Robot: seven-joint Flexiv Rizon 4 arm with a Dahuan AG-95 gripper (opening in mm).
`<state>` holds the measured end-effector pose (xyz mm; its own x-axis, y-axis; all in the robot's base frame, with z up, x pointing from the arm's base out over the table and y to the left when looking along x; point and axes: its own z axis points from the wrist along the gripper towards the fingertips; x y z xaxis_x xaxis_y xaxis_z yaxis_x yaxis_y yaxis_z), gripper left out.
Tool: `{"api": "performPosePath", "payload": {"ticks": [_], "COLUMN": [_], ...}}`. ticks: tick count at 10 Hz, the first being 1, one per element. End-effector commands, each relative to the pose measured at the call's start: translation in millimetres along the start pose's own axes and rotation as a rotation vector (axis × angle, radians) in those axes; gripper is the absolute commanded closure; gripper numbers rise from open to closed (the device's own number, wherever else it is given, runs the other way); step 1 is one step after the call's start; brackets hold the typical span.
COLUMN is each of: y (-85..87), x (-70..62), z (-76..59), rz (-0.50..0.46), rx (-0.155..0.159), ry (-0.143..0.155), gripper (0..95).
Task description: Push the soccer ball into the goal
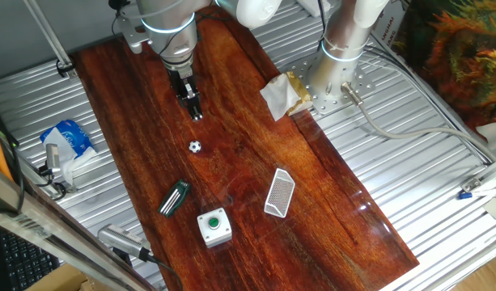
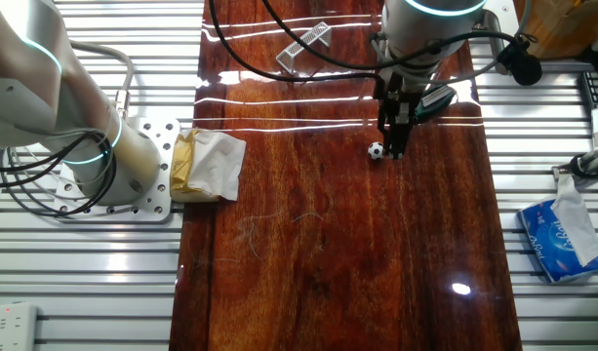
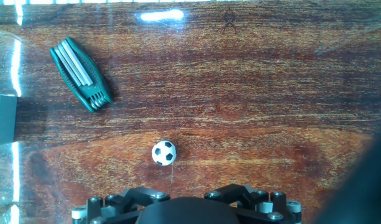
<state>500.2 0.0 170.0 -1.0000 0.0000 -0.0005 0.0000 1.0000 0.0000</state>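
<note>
The soccer ball [image 1: 195, 147] is a tiny white ball with black patches lying on the dark wooden board; it also shows in the other fixed view [image 2: 376, 150] and in the hand view [image 3: 163, 152]. My gripper [image 1: 197, 115] points down at the board just behind the ball, fingers together and holding nothing. In the other fixed view the gripper [image 2: 396, 150] stands right beside the ball. The goal [image 1: 279, 193], a small white mesh frame, lies further along the board, to the right of the ball's line, also in the other fixed view [image 2: 304, 47]. It is out of the hand view.
A dark green-striped clip [image 1: 174, 198] [image 3: 81, 73] and a white box with a green button [image 1: 214, 226] lie beyond the ball to the left. A crumpled tissue on a yellow packet [image 1: 284, 95] sits at the board's edge by the second arm's base [image 1: 341, 65]. A blue tissue pack [image 1: 67, 137] lies off the board.
</note>
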Motion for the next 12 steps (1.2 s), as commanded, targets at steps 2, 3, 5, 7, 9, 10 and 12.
{"api": "performPosePath", "payload": {"ticks": [2,3,5,7,9,10,12], "y": [0.1,0.0,0.0,0.0,-0.1,0.0,-0.2], "x": [0.3,0.4,0.5,0.7,0.9,0.9,0.5], "z": [-1.3,-1.3,-1.4,-1.3,-1.3,-1.2,1.8], "rz": [-0.28,-0.222,-0.204,-0.194,-0.198,-0.198,-0.205], "rx": [-0.047,-0.098,-0.07,-0.07,-0.071,-0.069,-0.028], "ry": [0.107,0.107,0.111,0.11,0.109,0.11,0.104], "gripper": [95.0,95.0,95.0,95.0,95.0,95.0,95.0]}}
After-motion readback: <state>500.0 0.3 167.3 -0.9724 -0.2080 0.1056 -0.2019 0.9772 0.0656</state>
